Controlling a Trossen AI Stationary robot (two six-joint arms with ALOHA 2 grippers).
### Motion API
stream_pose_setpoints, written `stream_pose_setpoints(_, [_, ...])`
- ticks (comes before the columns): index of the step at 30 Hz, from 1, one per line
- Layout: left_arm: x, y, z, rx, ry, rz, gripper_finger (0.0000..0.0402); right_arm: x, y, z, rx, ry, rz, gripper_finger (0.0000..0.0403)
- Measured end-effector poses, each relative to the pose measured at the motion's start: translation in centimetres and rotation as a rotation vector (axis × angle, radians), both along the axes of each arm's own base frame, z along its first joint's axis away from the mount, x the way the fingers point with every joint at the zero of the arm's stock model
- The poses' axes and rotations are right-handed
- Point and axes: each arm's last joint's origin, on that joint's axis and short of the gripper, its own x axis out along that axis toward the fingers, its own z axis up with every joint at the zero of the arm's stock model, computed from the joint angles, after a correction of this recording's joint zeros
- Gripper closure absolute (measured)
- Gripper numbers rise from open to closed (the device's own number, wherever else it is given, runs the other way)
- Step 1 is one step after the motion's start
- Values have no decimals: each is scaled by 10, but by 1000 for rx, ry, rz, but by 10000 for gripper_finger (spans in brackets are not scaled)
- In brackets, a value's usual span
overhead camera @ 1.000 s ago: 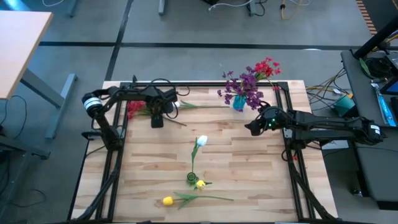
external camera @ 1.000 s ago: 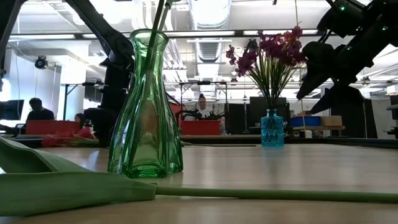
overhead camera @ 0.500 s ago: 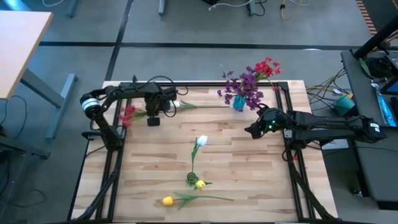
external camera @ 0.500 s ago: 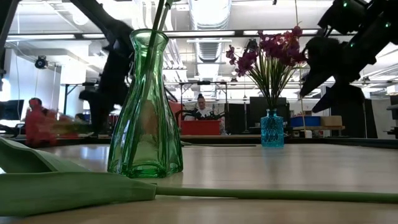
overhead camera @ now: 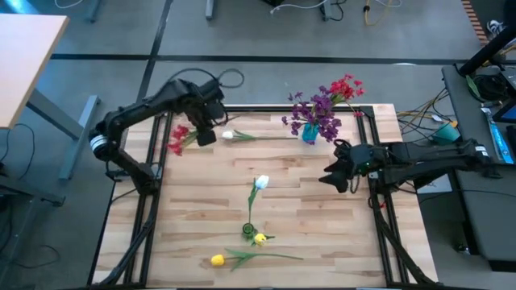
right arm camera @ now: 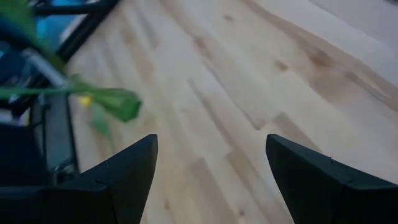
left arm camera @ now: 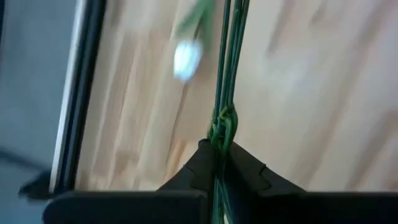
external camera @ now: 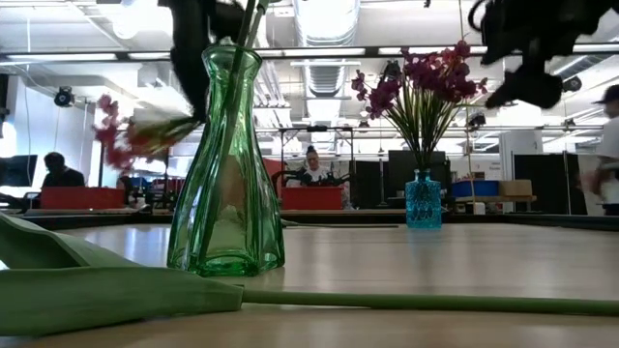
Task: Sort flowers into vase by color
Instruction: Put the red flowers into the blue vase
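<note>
My left gripper is raised over the table's far left part and is shut on a red flower cluster, which shows blurred in the low view. A white bud lies on the wood beside it. The green vase stands near the table's near middle with a white tulip and a yellow bud in it. Another yellow flower lies flat by the near edge. The blue vase holds purple and red flowers. My right gripper hovers open at the right. My left gripper pinches the red cluster's bundled green stems between its two fingers, which lie across them. The flower is lifted clear of the table. Its blooms stick out toward the table's left edge, slanting a little downward.
A black metal frame runs around the wooden table top. The yellow flower's long stem and leaf lie across the near edge, close to the low camera. Bare wood lies between the green vase and the right arm. People show in the room beyond.
My left gripper has risen from the table with the red cluster and moved a little toward the far edge; the flower went from lying on the wood to lifted clear. My right gripper has shifted slightly toward the near right and upward.
</note>
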Motion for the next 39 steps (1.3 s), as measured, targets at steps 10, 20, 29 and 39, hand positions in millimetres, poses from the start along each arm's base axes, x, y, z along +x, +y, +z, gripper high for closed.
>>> stream_pose_setpoints(10, [-4, -12, 92, -136, -454, 162, 394, 14, 20, 64, -459, -339, 361, 115])
stream_pose_setpoints(20, [14, -22, 142, -483, -773, 30, 394, 74, 26, 122, -1507, -270, 456, 149])
stream_pose_setpoints(29, [59, -39, 130, -585, -773, -17, 394, 139, 29, 144, -1956, 78, 589, 185])
stream_pose_setpoints(39, [86, -59, 114, -626, -721, -88, 394, 173, 21, 153, -2112, 206, 677, 205])
